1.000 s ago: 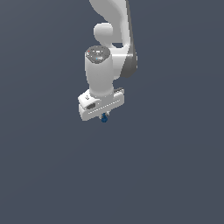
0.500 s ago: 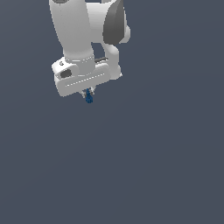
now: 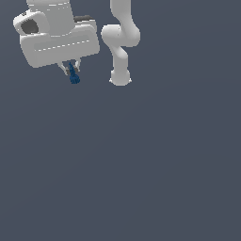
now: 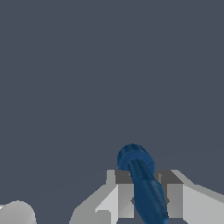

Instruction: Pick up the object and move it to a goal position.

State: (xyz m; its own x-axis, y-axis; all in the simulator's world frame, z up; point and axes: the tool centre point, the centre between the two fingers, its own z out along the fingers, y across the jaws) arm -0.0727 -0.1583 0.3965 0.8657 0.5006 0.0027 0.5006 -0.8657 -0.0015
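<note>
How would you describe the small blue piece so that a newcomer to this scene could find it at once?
Start at the big white gripper in the upper part of the exterior view's left. Between its two short fingers sits the blue piece, pointing downward. It is the only coloured thing among white robot parts and grey ground.

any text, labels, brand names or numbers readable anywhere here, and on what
None can be read.
The white gripper housing carries no legible print in the exterior view; a faint pale line runs across its face, but it is not lettering.
The dark blue object held between the fingers is plain, with no marking in either view.
The grey background is blank.
</note>
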